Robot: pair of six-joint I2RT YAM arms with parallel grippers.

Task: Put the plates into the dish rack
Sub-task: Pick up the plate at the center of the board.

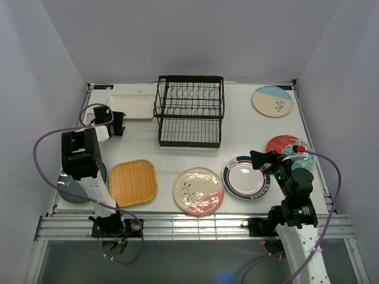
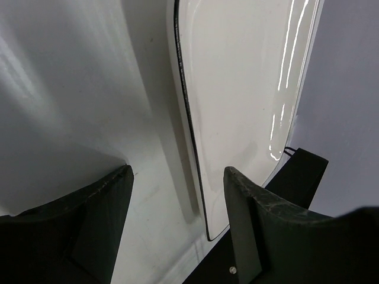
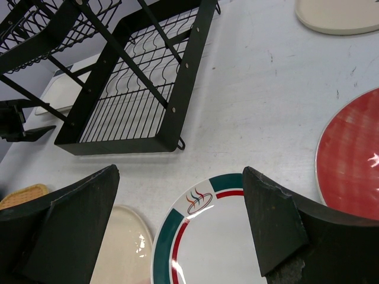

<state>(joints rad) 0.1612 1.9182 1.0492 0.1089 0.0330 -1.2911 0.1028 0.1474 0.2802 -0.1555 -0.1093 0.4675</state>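
Left gripper (image 1: 116, 123) is hovering with its jaws parted at the 8 o'clock corner of the white plate (image 1: 131, 106), which is lying flat at the rack's (image 1: 189, 112) 9 o'clock. Right gripper (image 1: 262, 157) is hanging wide over the rimmed plate (image 1: 246, 177), at the rack's 5 o'clock. The rack is holding nothing, and every plate in sight is resting on the table (image 1: 243, 121).

Left wrist view: the left gripper (image 2: 177, 231) is straddling the white plate's (image 2: 243, 94) rim and gripping nothing, one finger over bare table at 7 o'clock and the other over the plate at 5 o'clock. The plate looks thin, glossy and flush with the table, so a pinch may be risking a slip, or shoving it away instead of lifting it.

Right wrist view: the right gripper (image 3: 180, 231) is gaping, empty, above the rimmed plate (image 3: 201, 242). The red plate (image 3: 355, 160) is lying at 3 o'clock. The rack (image 3: 136, 89) is sitting at 10 o'clock, its slots and grid base bare. A tilted plate could be catching those wires on entry.
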